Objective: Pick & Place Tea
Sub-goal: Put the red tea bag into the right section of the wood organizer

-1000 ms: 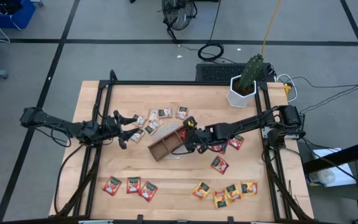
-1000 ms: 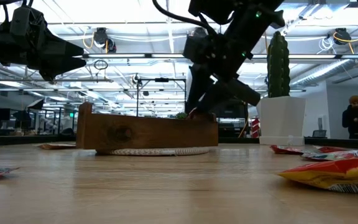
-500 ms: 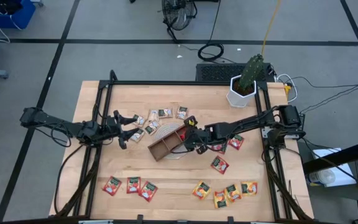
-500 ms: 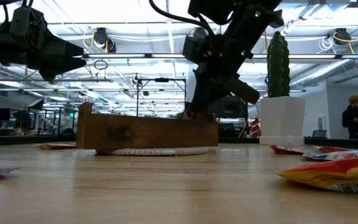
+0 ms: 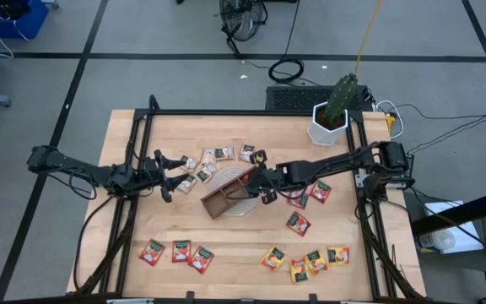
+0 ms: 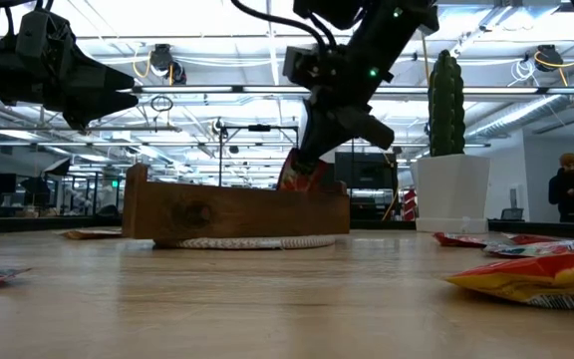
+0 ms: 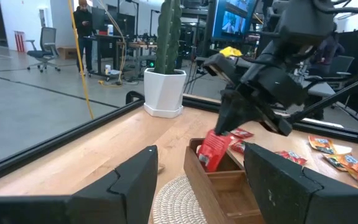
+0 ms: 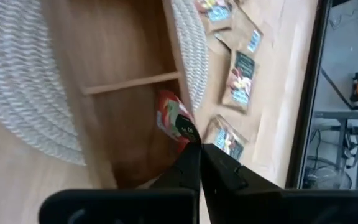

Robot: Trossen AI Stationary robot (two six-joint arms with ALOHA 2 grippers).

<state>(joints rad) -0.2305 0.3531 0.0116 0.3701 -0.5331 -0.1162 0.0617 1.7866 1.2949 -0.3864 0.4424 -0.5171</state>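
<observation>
A brown three-compartment wooden tray (image 5: 224, 198) sits on a round woven mat (image 5: 245, 209) at mid-table. My right gripper (image 5: 262, 181) hovers over the tray's right end compartment, shut on a red tea sachet (image 8: 174, 121), which also shows in the low view (image 6: 300, 176) and the left wrist view (image 7: 214, 149). My left gripper (image 5: 174, 173) waits open to the left of the tray, beside the beige sachets (image 5: 218, 155). More red sachets (image 5: 175, 252) and orange-yellow sachets (image 5: 307, 260) lie flat along the near edge. My right gripper pinches the red sachet by its upper corner (image 8: 189, 133) between the two fingertips, slanting down from the table's right side. The sachet hangs tilted below the fingers. Its lower part (image 6: 293, 182) dips behind the tray's wall into the end compartment.
A white pot with a cactus (image 5: 329, 125) stands at the far right of the table. Three red sachets (image 5: 299, 223) lie right of the tray. Black frame rails (image 5: 133, 169) run along both table sides. A person (image 6: 569, 189) stands far off in the room.
My right gripper has risen and shifted slightly toward the far edge above the tray's end compartment, closing shut. The red sachet, hidden behind the tray wall before, now shows above it, hanging from the fingers.
</observation>
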